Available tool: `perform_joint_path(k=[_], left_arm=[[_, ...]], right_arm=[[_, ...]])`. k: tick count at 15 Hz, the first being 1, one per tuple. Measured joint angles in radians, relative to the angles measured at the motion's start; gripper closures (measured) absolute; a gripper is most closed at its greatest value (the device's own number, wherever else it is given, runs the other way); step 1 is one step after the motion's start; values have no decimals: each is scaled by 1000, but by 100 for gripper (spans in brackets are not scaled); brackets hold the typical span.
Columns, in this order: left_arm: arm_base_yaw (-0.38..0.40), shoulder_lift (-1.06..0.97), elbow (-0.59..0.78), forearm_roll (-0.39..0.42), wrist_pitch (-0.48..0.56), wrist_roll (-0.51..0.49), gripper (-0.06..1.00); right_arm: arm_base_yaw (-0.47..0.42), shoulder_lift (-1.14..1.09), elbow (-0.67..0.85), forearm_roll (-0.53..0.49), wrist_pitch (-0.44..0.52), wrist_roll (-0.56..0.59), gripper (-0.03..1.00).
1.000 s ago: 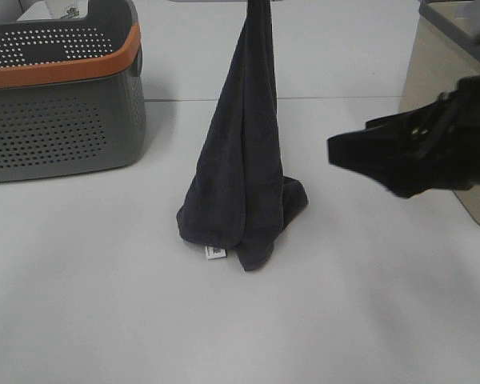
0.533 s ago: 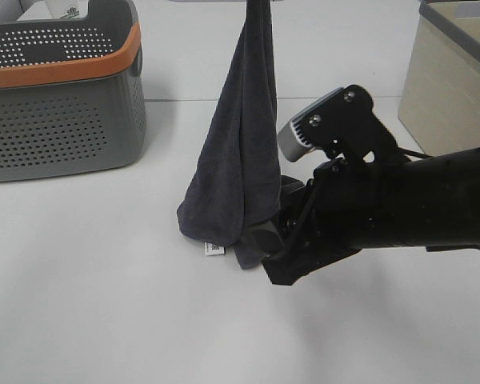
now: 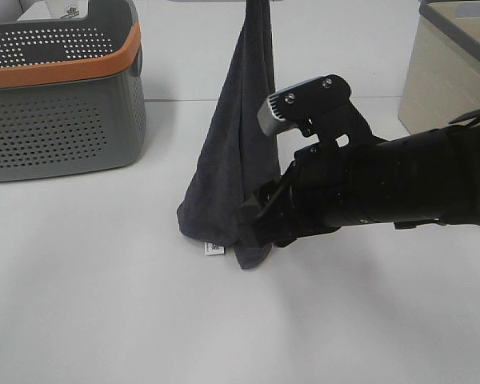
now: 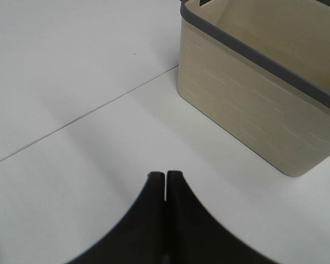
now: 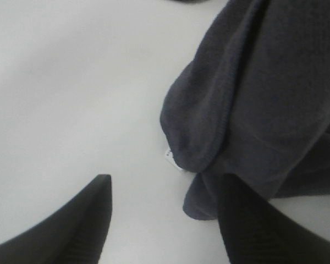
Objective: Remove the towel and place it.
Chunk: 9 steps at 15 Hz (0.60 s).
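The dark grey towel [image 3: 232, 160] hangs in a narrow cone from above the top edge of the exterior high view, with its lower folds and white tag [image 3: 215, 251] resting on the table. My left gripper [image 4: 165, 176] is out of that view; its wrist view shows the fingers pressed shut, and no cloth shows there. My right gripper [image 3: 252, 224] is open and low at the towel's lower right folds. In the right wrist view the towel [image 5: 253, 99] fills the right half of the space past the right gripper [image 5: 170, 220], and one finger [image 5: 247, 231] overlaps the bottom fold.
A grey perforated basket with an orange rim [image 3: 56, 120] stands at the back left. A beige basket with a grey rim [image 3: 448, 88] stands at the back right, also in the left wrist view [image 4: 253, 99]. The white table [image 3: 104, 320] extends in front of the towel.
My right arm has swept in from the right and lowered to the towel's bottom right folds, now covering them. The towel still hangs in the same place.
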Motion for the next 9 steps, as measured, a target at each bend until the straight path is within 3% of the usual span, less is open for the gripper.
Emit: perform_joint_path(k=[4,5,6,7,8,9], left_arm=[[0,0,0,1,0,0,94],[0,0,0,1,0,0,94],[0,0,0,1,1,0,94],[0,0,0,6,4,0,94],[0,0,0,22,8,0,94],[0,0,0,31,14,0,94]], right_arm=[[1,8,0,2,-135,63,39],[0,8,0,-13,-208,130,39],[0,8,0,-110,-286,254,39],[0,8,1,-288,-348,434,39],[0,8,27,-651,-468,856,39],[0,7,68,-913,-575,1188,39]])
